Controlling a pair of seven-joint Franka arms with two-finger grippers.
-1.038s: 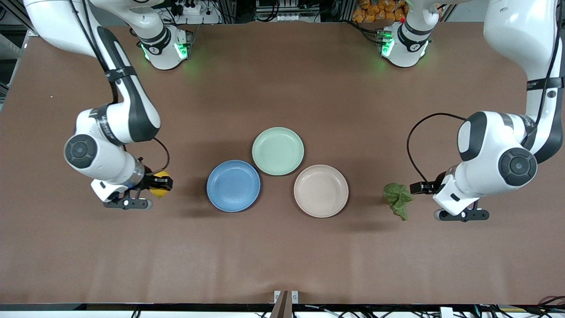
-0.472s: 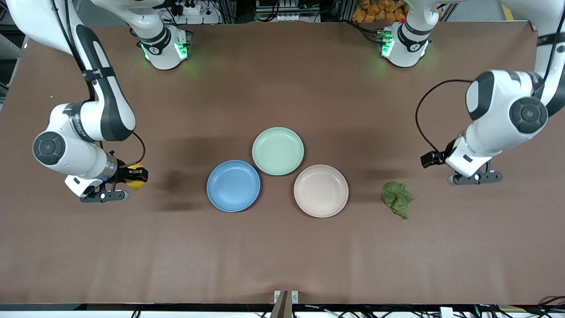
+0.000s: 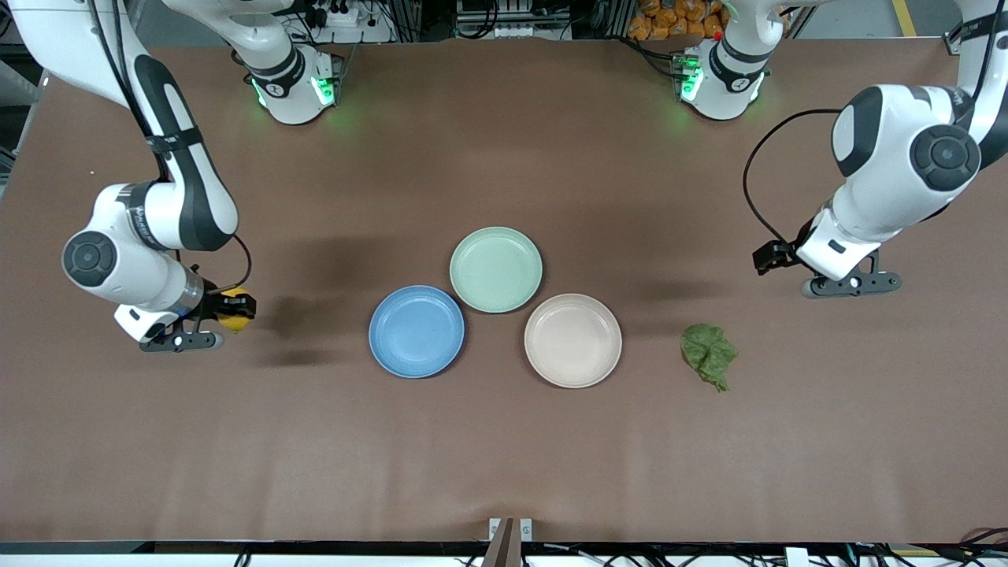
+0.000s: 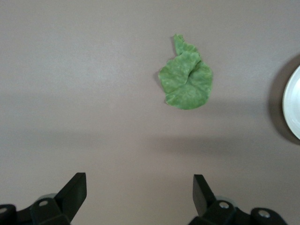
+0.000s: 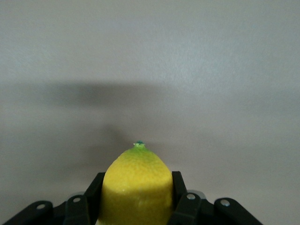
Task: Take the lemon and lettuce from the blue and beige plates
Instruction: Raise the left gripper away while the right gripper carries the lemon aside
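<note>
The yellow lemon (image 3: 235,308) is held in my right gripper (image 3: 223,309), which is shut on it above the bare table toward the right arm's end, away from the blue plate (image 3: 416,331). The right wrist view shows the lemon (image 5: 136,187) between the fingers. The dark green lettuce (image 3: 709,354) lies on the table beside the beige plate (image 3: 572,340), toward the left arm's end. My left gripper (image 3: 776,260) is open and empty, up over the table near the lettuce. The left wrist view shows the lettuce (image 4: 187,79) and an edge of the beige plate (image 4: 293,108). Both plates are empty.
A pale mint-green plate (image 3: 495,269) sits empty, close to the blue and beige plates and farther from the front camera than both. The brown table (image 3: 504,457) spreads around them.
My left gripper has risen and pulled away from the lettuce, which stays on the table. My right gripper has carried the lemon farther from the blue plate, toward the right arm's end.
</note>
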